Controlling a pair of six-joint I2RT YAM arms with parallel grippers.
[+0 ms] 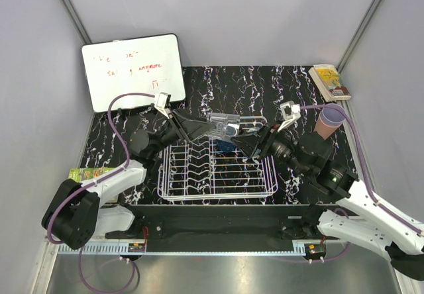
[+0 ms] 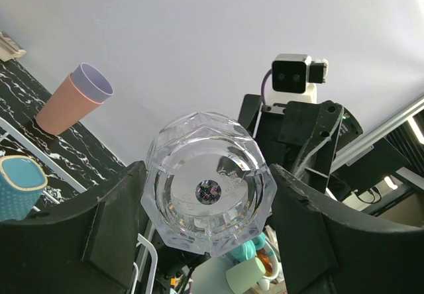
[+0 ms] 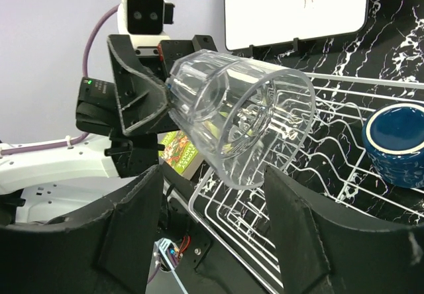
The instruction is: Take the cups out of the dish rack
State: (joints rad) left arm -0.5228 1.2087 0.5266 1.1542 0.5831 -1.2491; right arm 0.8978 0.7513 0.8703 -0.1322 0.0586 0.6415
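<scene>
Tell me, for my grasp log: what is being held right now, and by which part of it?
The left gripper holds the clear glass by its base end. The right gripper stands open near its mouth, apparently not gripping.

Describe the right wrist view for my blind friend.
The left gripper clamps a clear glass tumbler by its base, mouth toward the camera. The right gripper stands open beside its rim, above a white wire dish rack; a dark blue cup stands at right.

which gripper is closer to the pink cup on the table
Right. The right gripper is over the dish rack's right side, toward the pink cup; the left gripper holds the clear glass farther left.
</scene>
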